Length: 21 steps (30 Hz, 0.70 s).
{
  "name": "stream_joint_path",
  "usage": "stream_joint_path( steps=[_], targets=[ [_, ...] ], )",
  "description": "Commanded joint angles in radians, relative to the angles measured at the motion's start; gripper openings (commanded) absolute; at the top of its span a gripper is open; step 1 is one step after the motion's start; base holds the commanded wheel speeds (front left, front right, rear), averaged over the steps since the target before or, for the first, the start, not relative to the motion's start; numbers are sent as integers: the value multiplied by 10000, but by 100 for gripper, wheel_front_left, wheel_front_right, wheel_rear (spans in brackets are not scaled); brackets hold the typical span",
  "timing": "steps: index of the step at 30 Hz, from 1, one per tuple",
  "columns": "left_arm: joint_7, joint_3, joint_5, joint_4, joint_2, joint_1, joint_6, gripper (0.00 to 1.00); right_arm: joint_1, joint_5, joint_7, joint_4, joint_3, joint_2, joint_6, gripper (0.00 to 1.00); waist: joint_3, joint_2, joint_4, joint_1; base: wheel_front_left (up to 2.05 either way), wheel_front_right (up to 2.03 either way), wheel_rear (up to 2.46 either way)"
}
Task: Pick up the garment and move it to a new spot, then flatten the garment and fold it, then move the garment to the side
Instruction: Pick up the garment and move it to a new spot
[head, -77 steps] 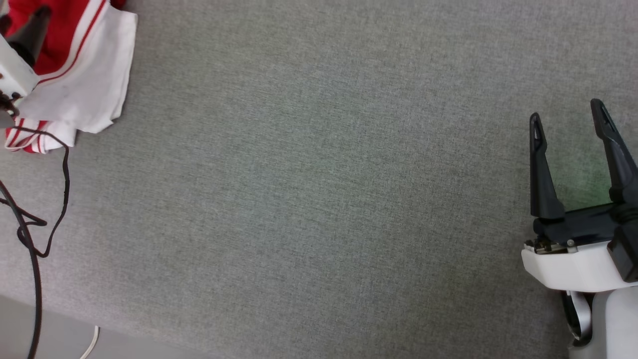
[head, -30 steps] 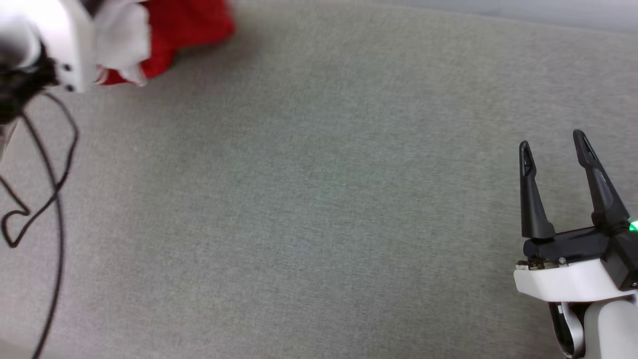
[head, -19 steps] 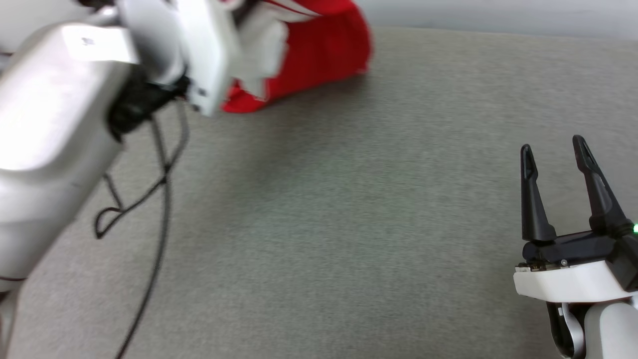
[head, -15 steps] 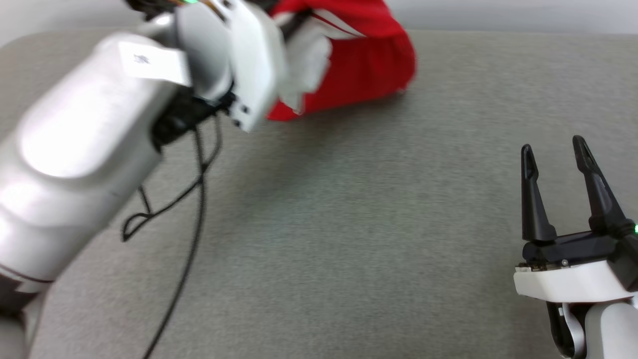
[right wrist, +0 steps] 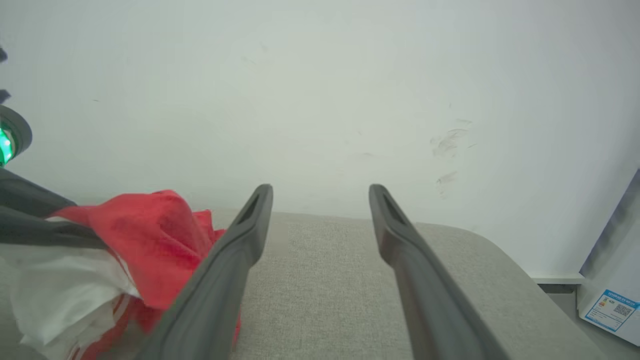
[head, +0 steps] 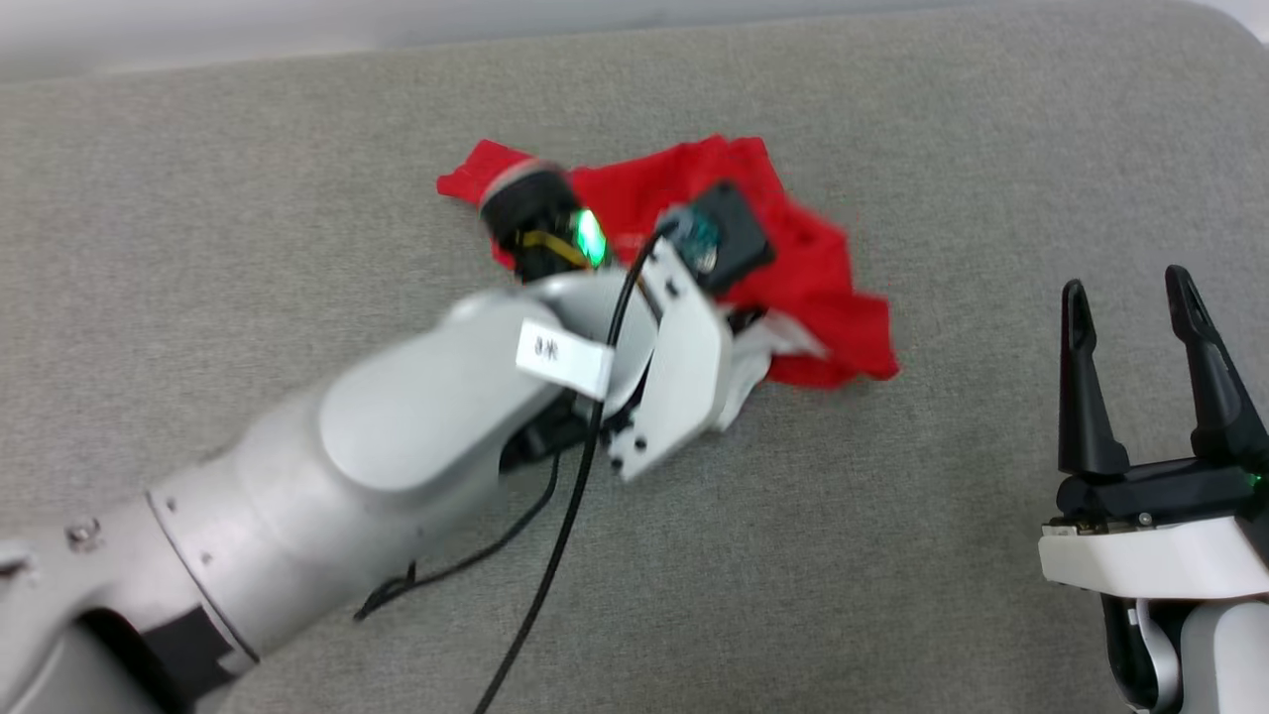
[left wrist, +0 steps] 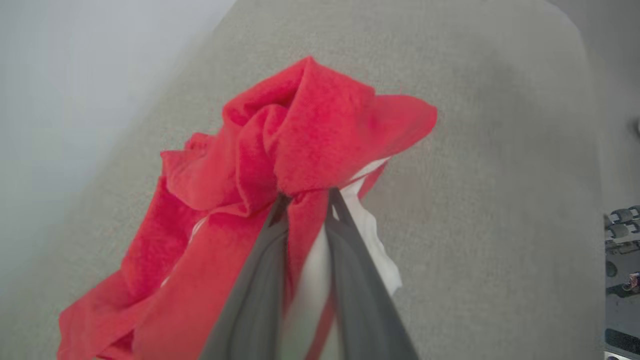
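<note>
The garment (head: 823, 268) is a bunched red T-shirt with a white sleeve (head: 783, 342) showing, and part of it rests on the middle of the grey fabric surface (head: 892, 595). My left arm (head: 426, 416) reaches over it and covers its own fingers in the head view. In the left wrist view my left gripper (left wrist: 305, 195) is shut on a fold of the garment (left wrist: 320, 125), with red cloth bulging past the tips. My right gripper (head: 1130, 297) stands open at the lower right, apart from the cloth. In the right wrist view the garment (right wrist: 150, 230) lies left of my right gripper (right wrist: 320, 192).
A black cable (head: 555, 555) hangs from my left arm over the surface. A pale wall (right wrist: 320, 100) stands just behind the far edge. The surface's rounded corner (head: 1229, 20) is at the far right. A box with a blue label (right wrist: 610, 310) sits beyond the right edge.
The head camera has swung. My left arm has carried the garment from the far left to the middle of the surface. The right gripper stays open but has risen and turned somewhat.
</note>
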Motion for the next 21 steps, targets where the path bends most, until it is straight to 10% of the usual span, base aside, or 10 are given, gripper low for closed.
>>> stream_joint_path(
  steps=[1, 14, 15, 16, 21],
  targets=[
    [-5, -179, -108, 216, -89, 476, 26, 0, -67, 75, -24, -48, -21, 33, -10, 100, 146, 0, -101, 0, 0, 0, 0],
    [1165, -424, 613, 366, -313, 2696, 6, 0, -192, -36, -24, 27, -97, 34, -10, 100, 338, 0, 65, 0, 0, 0, 0],
    [959, -415, 640, 418, -329, 2640, 7, 18, -178, -50, -24, 39, -102, 34, -10, 100, 294, 0, 112, 0, 0, 0, 0],
    [732, -406, 698, 476, -355, 2526, 7, 97, -142, -60, -24, 54, -107, 34, -9, 100, 233, 0, 164, 0, 0, 0, 0],
    [-986, -161, 676, 955, -508, 2134, 21, 100, 163, -122, -24, 254, -115, 32, -10, 100, -320, 0, 417, 0, 0, 0, 0]
  ],
)
